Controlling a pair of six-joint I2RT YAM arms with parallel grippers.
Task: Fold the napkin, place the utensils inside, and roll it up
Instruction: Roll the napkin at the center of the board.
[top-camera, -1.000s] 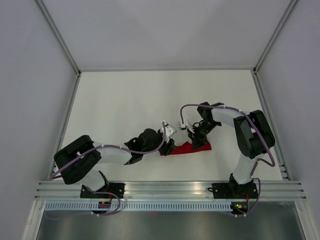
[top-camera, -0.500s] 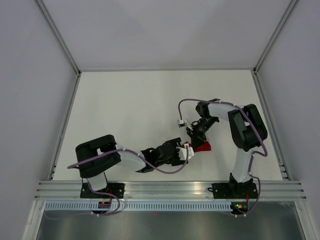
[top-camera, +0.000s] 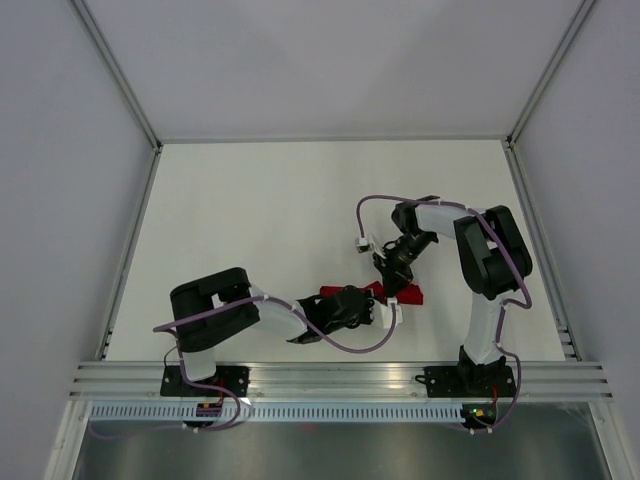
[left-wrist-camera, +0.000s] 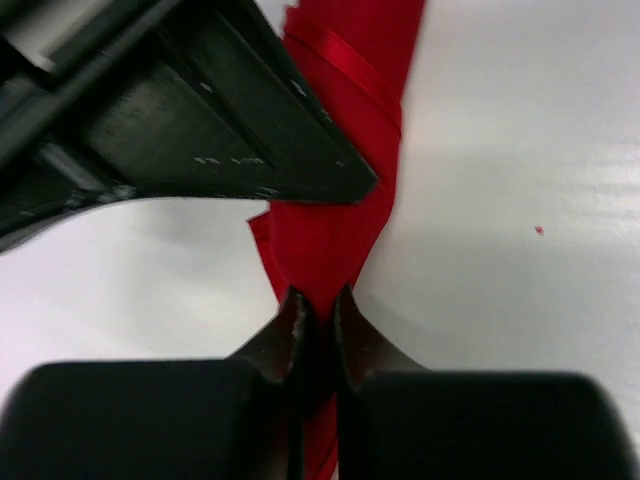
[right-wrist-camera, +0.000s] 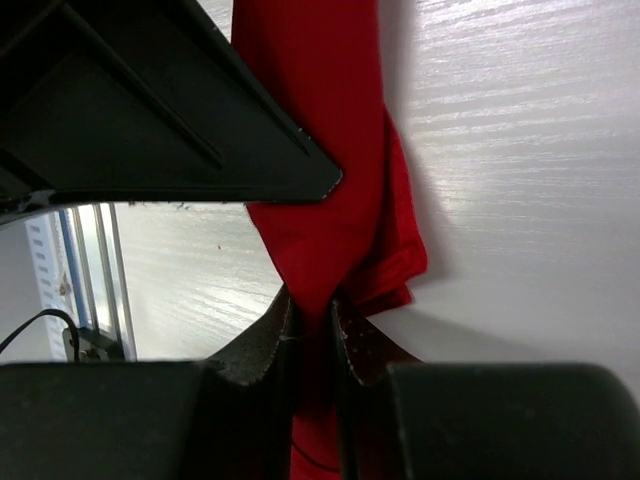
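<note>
The napkin (top-camera: 410, 295) is bunched into a narrow red strip on the table near the front, between the two arms. In the left wrist view the napkin (left-wrist-camera: 345, 120) runs up from my left gripper (left-wrist-camera: 318, 303), which is shut on it near its middle. My right gripper (right-wrist-camera: 312, 305) is shut on the napkin (right-wrist-camera: 330, 130) from the other side. From above, the left gripper (top-camera: 380, 306) and the right gripper (top-camera: 392, 286) sit almost touching over the cloth and hide most of it. The utensils are out of view.
A black part of the right arm (left-wrist-camera: 200, 130) hangs close above the cloth in the left wrist view. The left arm (right-wrist-camera: 150, 110) crowds the right wrist view the same way. The aluminium rail (top-camera: 340, 380) runs just in front. White walls enclose the table (top-camera: 300, 200).
My left arm swung right along the front of the table; its gripper opened wide, then shut on the napkin. The right gripper shifted slightly and kept its grip. The cloth looks more bunched.
</note>
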